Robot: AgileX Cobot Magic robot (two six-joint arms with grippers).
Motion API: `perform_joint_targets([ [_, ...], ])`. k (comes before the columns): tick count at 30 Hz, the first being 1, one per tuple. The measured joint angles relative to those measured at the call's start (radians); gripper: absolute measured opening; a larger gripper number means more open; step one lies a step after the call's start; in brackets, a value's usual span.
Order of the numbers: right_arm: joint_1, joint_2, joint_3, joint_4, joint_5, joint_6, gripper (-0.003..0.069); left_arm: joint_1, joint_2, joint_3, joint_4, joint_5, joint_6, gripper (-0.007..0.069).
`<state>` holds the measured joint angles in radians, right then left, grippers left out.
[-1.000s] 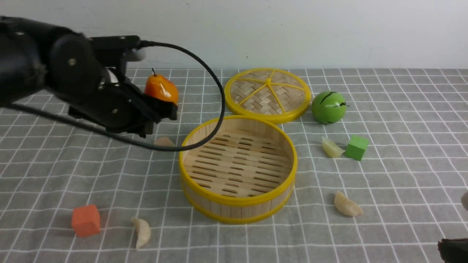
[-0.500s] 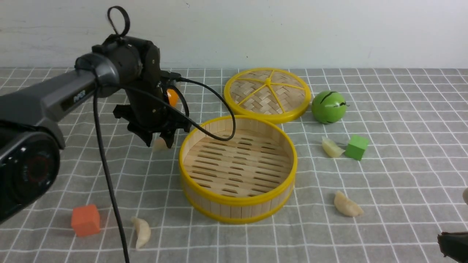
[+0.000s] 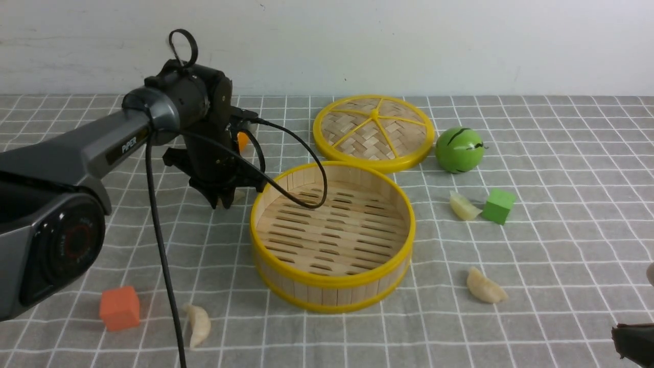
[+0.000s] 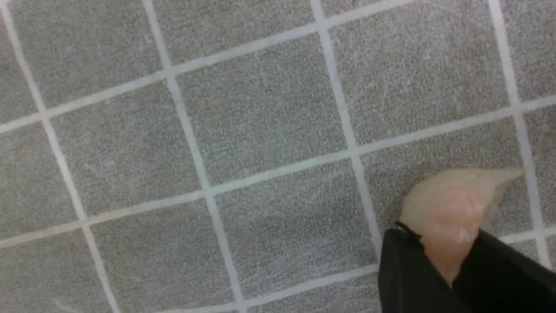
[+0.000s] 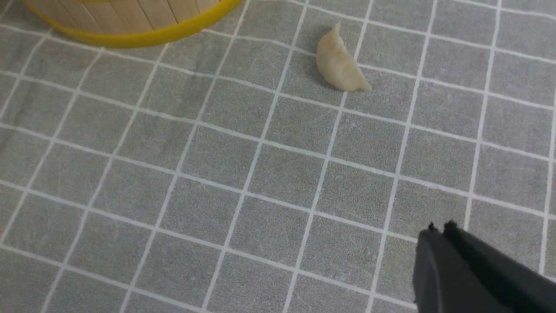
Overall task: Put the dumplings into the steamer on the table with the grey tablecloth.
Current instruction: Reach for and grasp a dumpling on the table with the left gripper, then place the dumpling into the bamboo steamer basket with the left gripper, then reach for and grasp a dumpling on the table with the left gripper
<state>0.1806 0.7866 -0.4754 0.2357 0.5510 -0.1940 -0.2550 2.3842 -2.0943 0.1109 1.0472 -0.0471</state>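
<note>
Grey checked tablecloth (image 4: 260, 108) lies under your left gripper (image 3: 223, 200), whose fingers pinch a pale dumpling (image 4: 451, 204) low against the cloth, likely so it can be lifted. The steamer (image 3: 327, 294) stands just beside that gripper, empty, its open top ready. Three more dumplings (image 3: 464, 207) lie apart on the cloth, one ahead of your right gripper (image 5: 438, 230), which is closed on nothing and hangs well apart from the steamer

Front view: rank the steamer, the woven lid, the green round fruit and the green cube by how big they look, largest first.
1. steamer
2. woven lid, though it lies farther from the camera
3. green round fruit
4. green cube
</note>
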Motion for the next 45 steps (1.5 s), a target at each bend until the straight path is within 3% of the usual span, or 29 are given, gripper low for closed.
perform_joint_targets([
  [5, 0.000, 0.000, 0.000, 0.000, 0.000, 0.000, -0.0001, 0.000, -0.076, 0.007, -0.084, 0.031, -0.046, 0.0129],
  [12, 0.000, 0.000, 0.000, 0.000, -0.023, 0.000, 0.0001, -0.032, -0.219, 0.000, -0.302, 0.072, -0.050, 0.0129],
  [20, 0.000, 0.000, 0.000, 0.014, -0.026, 0.000, 0.0008, -0.127, -0.109, 0.003, -0.291, 0.057, -0.128, 0.0129],
  [24, 0.000, 0.000, 0.000, 0.052, -0.026, 0.000, 0.0011, -0.131, -0.056, 0.008, -0.268, 0.042, -0.172, 0.0242],
  [25, 0.000, 0.000, 0.000, 0.061, -0.026, 0.000, 0.0012, -0.130, -0.061, 0.006, -0.268, 0.041, -0.188, 0.0333],
  [26, 0.000, 0.000, 0.000, 0.062, -0.026, 0.000, 0.0012, -0.130, -0.062, 0.006, -0.267, 0.041, -0.189, 0.0344],
  [28, 0.000, 0.000, 0.000, 0.068, -0.026, 0.000, 0.0013, -0.130, -0.083, -0.005, -0.266, 0.075, -0.201, 0.0452],
  [30, 0.000, 0.000, 0.000, 0.071, -0.025, 0.000, 0.0016, -0.130, -0.122, -0.021, -0.263, 0.139, -0.207, 0.0506],
  [33, 0.000, 0.000, 0.000, 0.075, -0.023, 0.000, 0.0020, -0.130, -0.232, -0.016, -0.239, 0.172, -0.203, 0.0524],
  [41, 0.000, 0.000, 0.000, 0.093, -0.022, 0.000, 0.0022, -0.130, -0.661, 0.401, -0.111, 0.173, -0.219, 0.0472],
  [45, 0.000, 0.000, 0.000, 0.118, -0.022, 0.000, 0.0022, -0.130, -0.793, 0.862, -0.087, -0.093, -0.314, 0.0435],
])
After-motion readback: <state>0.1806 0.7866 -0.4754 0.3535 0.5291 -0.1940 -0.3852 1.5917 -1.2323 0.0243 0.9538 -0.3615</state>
